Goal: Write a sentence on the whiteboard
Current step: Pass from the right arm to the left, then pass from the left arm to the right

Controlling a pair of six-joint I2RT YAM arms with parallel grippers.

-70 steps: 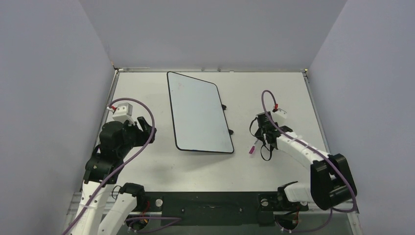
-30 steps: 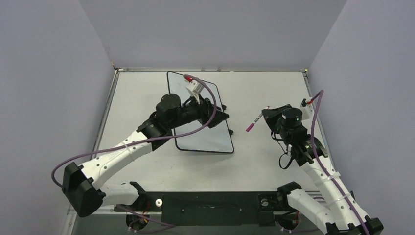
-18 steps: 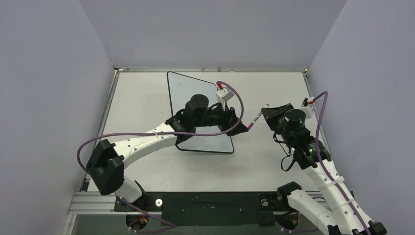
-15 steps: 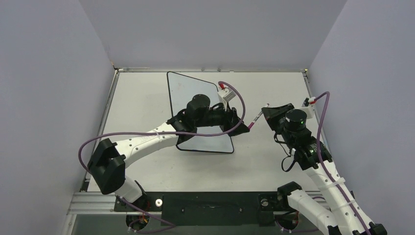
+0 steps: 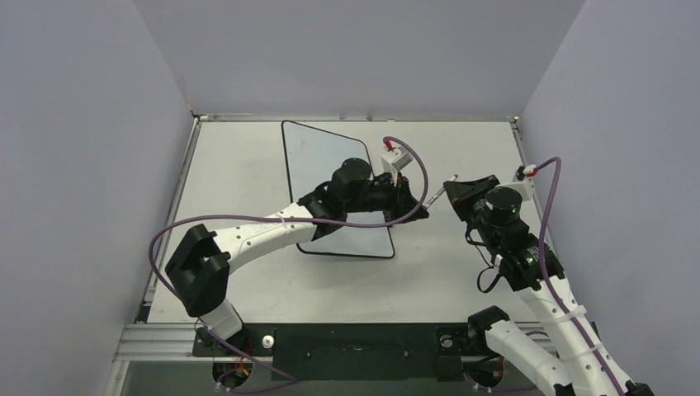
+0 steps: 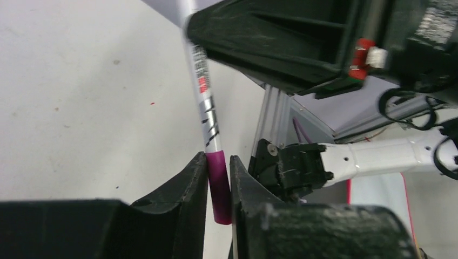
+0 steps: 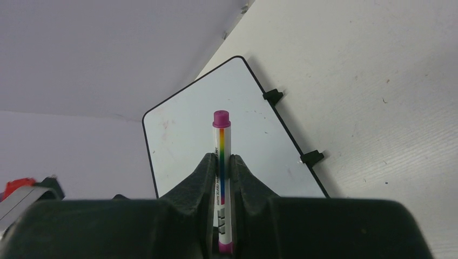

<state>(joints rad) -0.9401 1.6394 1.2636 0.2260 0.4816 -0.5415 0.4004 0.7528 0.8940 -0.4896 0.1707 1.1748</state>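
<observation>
The right gripper point(image 7: 221, 162) pinches the marker point(image 7: 222, 143) barrel. The left gripper point(image 6: 219, 162) pinches its pink cap point(image 6: 220, 189). The whiteboard point(image 5: 318, 157) lies on the table point(image 5: 462, 148).

The left arm point(image 5: 264, 231) lies slantwise over the whiteboard's point(image 5: 318, 153) near half and bars the way there. Just right of the board, the left gripper point(image 6: 219, 162) and right gripper point(image 7: 221, 159) both pinch one marker point(image 5: 436, 196), bridging that gap. Open room lies along the tabletop's point(image 5: 231, 165) left edge, far right corner and near edge.
</observation>
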